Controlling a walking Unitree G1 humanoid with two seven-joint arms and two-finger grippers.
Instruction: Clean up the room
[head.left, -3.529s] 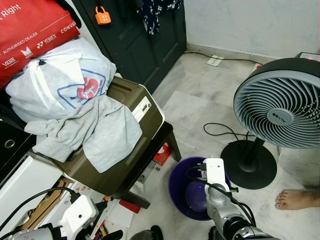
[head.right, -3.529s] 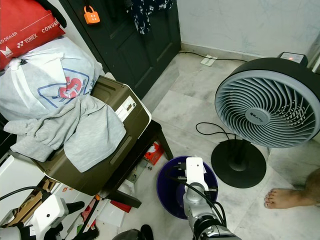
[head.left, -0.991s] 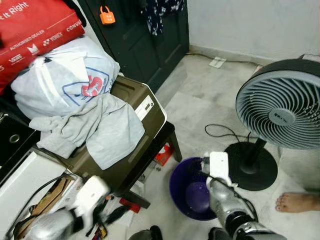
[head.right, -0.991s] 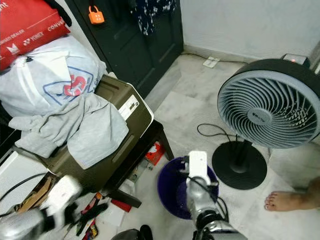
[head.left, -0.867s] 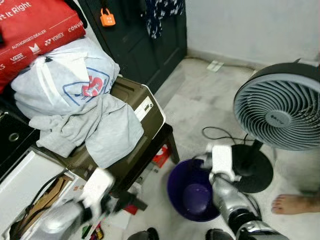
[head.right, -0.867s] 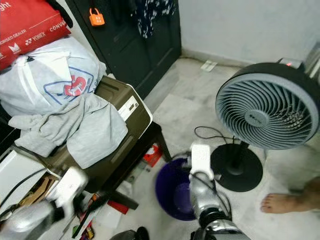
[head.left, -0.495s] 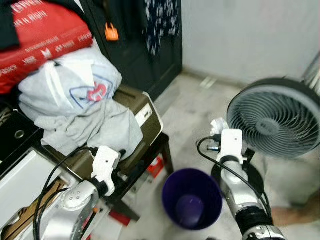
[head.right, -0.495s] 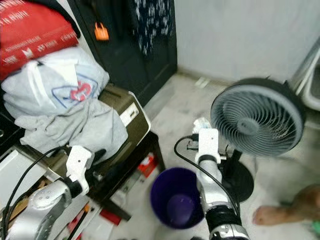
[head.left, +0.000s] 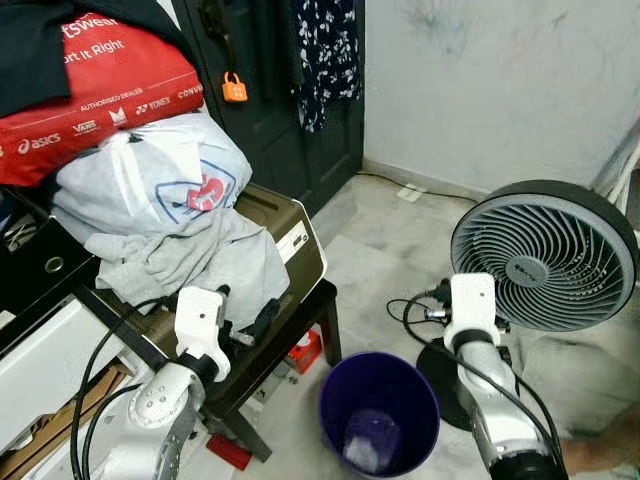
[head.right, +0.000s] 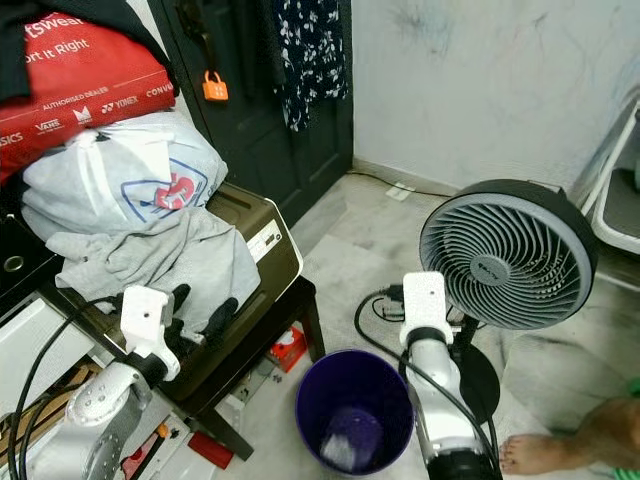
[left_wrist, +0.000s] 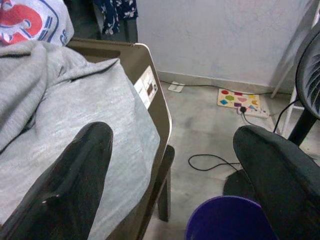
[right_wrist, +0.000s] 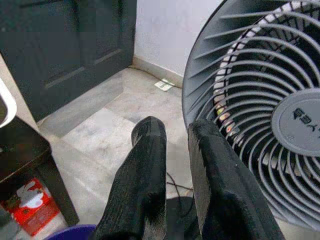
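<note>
The head stereo pair looks forward and down across the purple bin (head.left: 380, 412) and the fan (head.left: 545, 255). The left wrist camera faces along its fingers over the grey cloth (left_wrist: 55, 100) toward that bin. The right wrist camera sits close to the fan.

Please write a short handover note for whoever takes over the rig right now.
Left hand: open, empty, raised at the edge of the grey garment draped over the brown box on the stool.
Right hand: slightly open, empty, raised in front of the fan.
Purple bin: on the floor between stool and fan, something pale at its bottom.
Done: white crumpled litter put in the purple bin.
Left: take the garment, probably into the bin.
</note>
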